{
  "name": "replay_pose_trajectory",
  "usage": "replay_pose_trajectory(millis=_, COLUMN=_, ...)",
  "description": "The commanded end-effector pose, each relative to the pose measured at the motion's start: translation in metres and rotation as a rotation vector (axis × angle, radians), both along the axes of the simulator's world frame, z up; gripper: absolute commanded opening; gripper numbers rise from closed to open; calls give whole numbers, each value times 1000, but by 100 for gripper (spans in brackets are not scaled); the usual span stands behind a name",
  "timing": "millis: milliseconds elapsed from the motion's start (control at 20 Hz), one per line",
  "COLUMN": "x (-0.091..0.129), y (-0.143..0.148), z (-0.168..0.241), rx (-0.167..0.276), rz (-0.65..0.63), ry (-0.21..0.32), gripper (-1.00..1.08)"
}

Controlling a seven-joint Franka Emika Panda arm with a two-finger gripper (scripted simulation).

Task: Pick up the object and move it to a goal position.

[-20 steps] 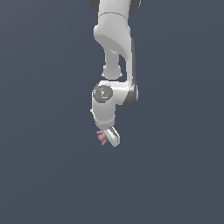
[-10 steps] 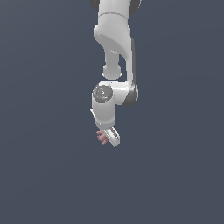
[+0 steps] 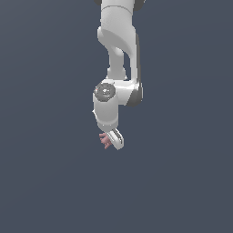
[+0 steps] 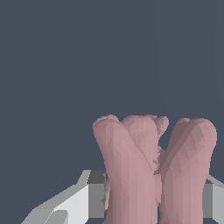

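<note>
Flat slate-blue background filled both views – I could make out no surface edge and no goal marker. My gripper [image 3: 113,139] hung at the arm's lower end, clenched on the object [image 3: 106,140], whose stubby pink prongs poked out toward the exterior view's left. In the wrist view the object [image 4: 153,170] sat between the grey fingers [image 4: 70,205], long axis running away from the camera. I judged open room on every side – nothing nearby to snag.

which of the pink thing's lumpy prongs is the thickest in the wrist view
The rounded lobe of the dusty-pink lumpy object, beside the narrower middle prongs, held in the white gripper.
</note>
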State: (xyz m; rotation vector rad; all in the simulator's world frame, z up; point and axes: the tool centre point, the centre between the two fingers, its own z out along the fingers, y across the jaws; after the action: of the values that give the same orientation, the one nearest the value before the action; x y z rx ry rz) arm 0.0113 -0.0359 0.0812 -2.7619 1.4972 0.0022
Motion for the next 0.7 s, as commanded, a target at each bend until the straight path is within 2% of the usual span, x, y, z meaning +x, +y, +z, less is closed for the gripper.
replay_pose_trajectory(millis=0, x=-3, y=-4, z=12, rx=0, rz=0, ry=-1, gripper=-100)
replay_pose_trajectory(millis=300, x=-17, y=-17, z=55, rx=1, rz=-1, ry=-1, gripper=-100)
replay_pose_trajectory(millis=650, x=-39, y=-40, z=128, rx=2, rz=-2, ry=-1, gripper=-100)
